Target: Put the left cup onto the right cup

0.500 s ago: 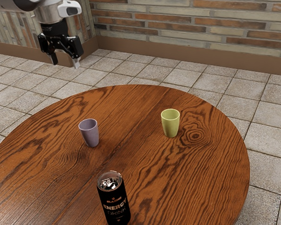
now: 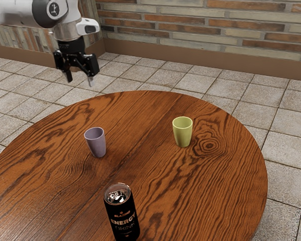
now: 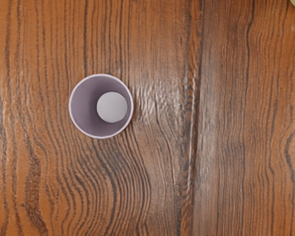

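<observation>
Here, the pincer hangs spread and empty, high above the worktop. The purple cup stands upright toward its 6 o'clock, apart from it, with the green cup at the purple one's 3 o'clock. Probably light, stiff and smooth-walled: best pinched across the rim, one finger inside.

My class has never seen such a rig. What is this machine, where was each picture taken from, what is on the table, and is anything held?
It is a simulated robot arm. The exterior view comes from a camera at its side: the two-finger end effector hangs open above the wooden table, holding nothing. On the table stand a purple cup, a green cup and a black energy drink can. The wrist view comes from a camera on the arm's hand, looking down into the purple cup.
</observation>
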